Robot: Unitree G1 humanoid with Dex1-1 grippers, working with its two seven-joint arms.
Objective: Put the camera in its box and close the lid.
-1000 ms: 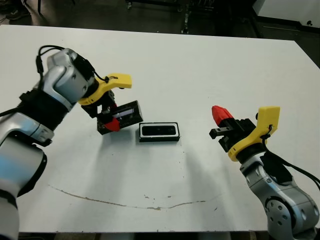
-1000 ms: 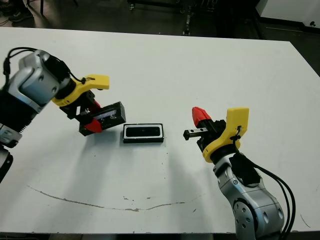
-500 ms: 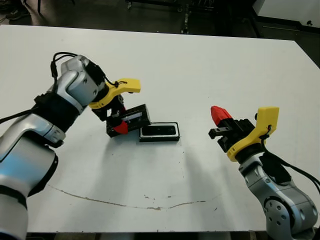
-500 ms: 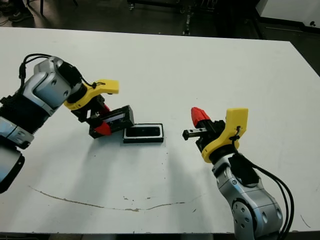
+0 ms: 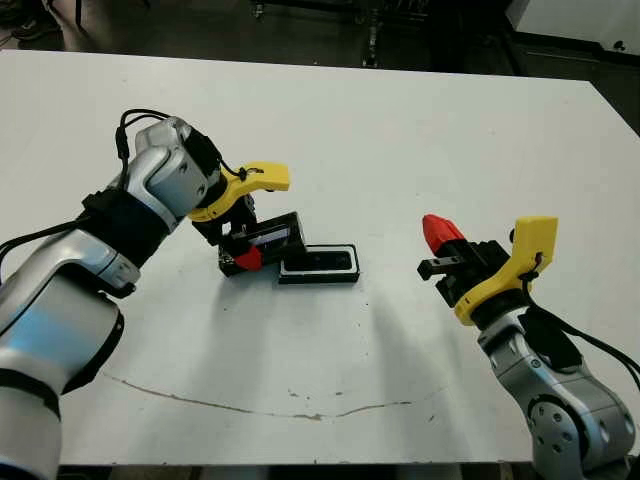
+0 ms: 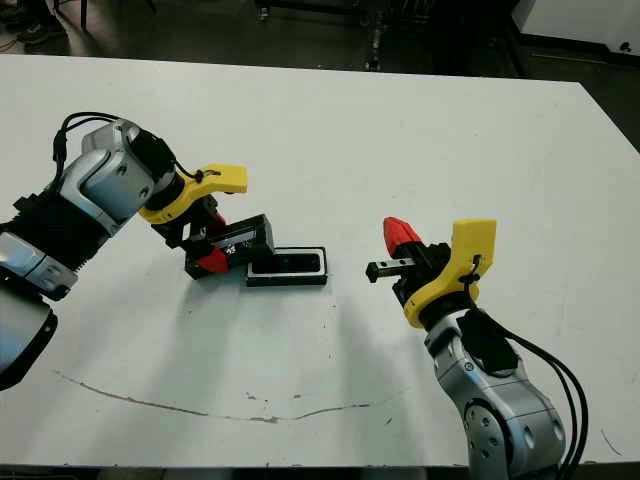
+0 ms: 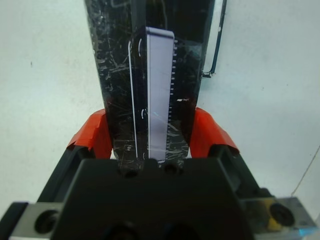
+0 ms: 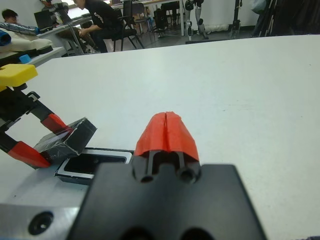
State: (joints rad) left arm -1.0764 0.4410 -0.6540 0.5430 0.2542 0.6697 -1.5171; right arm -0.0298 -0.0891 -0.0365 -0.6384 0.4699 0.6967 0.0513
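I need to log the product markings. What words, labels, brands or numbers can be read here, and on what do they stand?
No readable text in any view.
The lid, held in the left claw: a pale strip with fine tick marks, too small to read.
The box and the camera inside it: no legible marking.

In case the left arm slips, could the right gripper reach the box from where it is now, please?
Probably yes: only bare table lies between the shut right gripper and the box, whose near end is free; the left gripper holds the lid at the far end.

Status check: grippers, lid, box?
Left gripper shut on lid, tilted at box's left end. Right gripper shut, empty. Camera in box. Nothing blocking.
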